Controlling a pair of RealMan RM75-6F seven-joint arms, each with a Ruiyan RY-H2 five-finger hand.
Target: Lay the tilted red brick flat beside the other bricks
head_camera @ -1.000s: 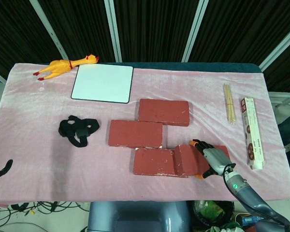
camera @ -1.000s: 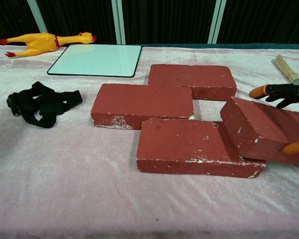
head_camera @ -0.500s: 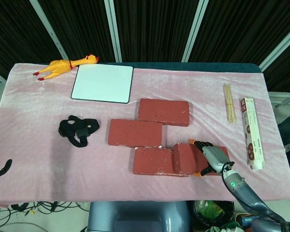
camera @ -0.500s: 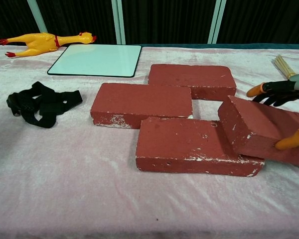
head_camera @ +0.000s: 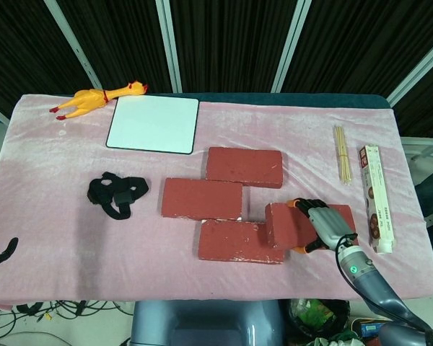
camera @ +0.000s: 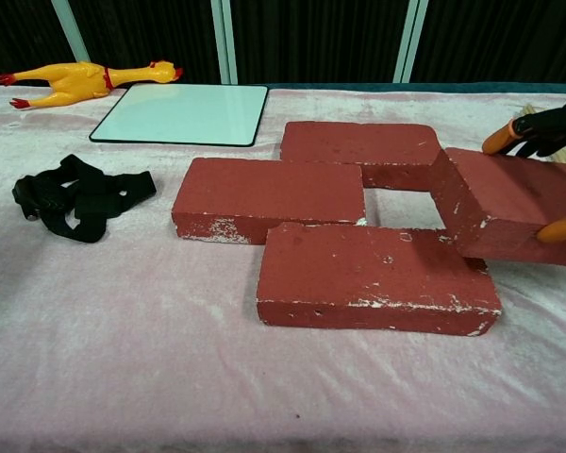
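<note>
Right hand around tilted red brick's middle

- I have lifted the tilted red brick with my right hand; a second ago its left end leaned low on the front brick.
- That left end is now raised, hanging just over the front brick's right end.
- My hand has moved up and away from me, carrying the brick toward the back brick.
</note>
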